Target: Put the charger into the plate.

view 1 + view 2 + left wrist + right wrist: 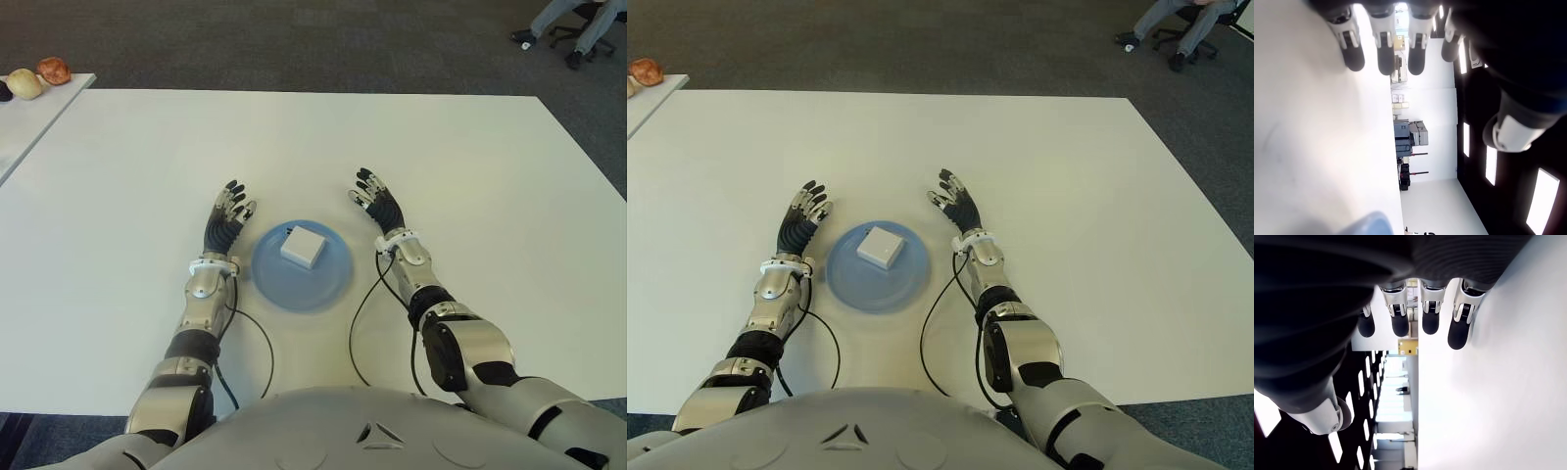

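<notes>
A: Looking at the white table (470, 176) first, is anything left to do for the hands?

B: I think very little. The blue plate (333, 279) lies between both hands, and the charger (303, 247) is already inside it, a bit toward the far side of the middle. The best move is to keep both hands away and not push the plate.

A: And the hands?

B: The left hand (224, 224) shows just left of the plate and the right hand (380, 207) just right of it. On both the fingers are stretched out and relaxed, holding nothing.

A: How does the charger look?

B: A small white block, square with rounded corners, lying flat.
</notes>
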Motion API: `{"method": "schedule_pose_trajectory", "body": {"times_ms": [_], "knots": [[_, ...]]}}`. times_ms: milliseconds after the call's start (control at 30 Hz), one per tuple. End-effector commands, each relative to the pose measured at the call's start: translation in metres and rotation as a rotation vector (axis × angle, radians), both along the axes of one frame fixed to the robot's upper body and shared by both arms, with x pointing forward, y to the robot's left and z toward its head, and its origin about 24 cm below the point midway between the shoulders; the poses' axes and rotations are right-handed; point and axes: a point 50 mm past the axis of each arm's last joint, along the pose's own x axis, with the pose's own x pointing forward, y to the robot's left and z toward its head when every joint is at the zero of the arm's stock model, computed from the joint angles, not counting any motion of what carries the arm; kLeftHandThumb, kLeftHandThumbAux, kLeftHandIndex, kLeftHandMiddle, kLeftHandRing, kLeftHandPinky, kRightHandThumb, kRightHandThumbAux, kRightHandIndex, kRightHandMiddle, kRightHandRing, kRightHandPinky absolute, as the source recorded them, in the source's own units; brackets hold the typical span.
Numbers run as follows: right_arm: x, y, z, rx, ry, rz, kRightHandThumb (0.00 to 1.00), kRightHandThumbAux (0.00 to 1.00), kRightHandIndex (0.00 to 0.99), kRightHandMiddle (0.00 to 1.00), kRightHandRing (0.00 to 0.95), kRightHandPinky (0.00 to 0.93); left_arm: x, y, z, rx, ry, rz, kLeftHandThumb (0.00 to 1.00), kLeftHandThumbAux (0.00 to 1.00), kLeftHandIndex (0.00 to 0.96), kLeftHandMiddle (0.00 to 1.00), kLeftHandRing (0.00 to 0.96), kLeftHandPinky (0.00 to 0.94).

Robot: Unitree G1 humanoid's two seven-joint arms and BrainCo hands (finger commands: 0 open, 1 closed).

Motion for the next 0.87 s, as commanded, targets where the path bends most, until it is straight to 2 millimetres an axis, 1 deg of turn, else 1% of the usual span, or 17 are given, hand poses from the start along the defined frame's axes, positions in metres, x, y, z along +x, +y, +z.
{"method": "schedule_pose_trajectory", "body": {"times_ms": [33, 233, 633, 867], "knots": [[-0.0258, 0.0018, -0.0353, -0.004, 0.204, 0.003, 0.0, 0.666, 0.055, 0.076, 0.044, 0.064, -0.0306, 0.0033, -0.038, -0.042, 0.226, 0.062, 0.0, 0.623, 0.052, 0.138, 0.14, 0.155], [-0.0251, 0.0016, -0.035, -0.012, 0.206, -0.003, 0.0, 0.669, 0.057, 0.083, 0.056, 0.07, -0.0288, 0.003, -0.038, -0.046, 0.223, 0.075, 0.0, 0.632, 0.049, 0.132, 0.134, 0.138], [-0.0243, 0.0017, -0.0352, -0.013, 0.219, -0.012, 0.0, 0.677, 0.056, 0.072, 0.055, 0.088, -0.0281, 0.0022, -0.0378, -0.038, 0.224, 0.084, 0.0, 0.624, 0.051, 0.133, 0.137, 0.159], [-0.0239, 0.0011, -0.0356, -0.014, 0.228, -0.021, 0.0, 0.683, 0.058, 0.071, 0.059, 0.094, -0.028, 0.0018, -0.0381, -0.047, 0.223, 0.087, 0.0, 0.636, 0.057, 0.139, 0.145, 0.162]]}}
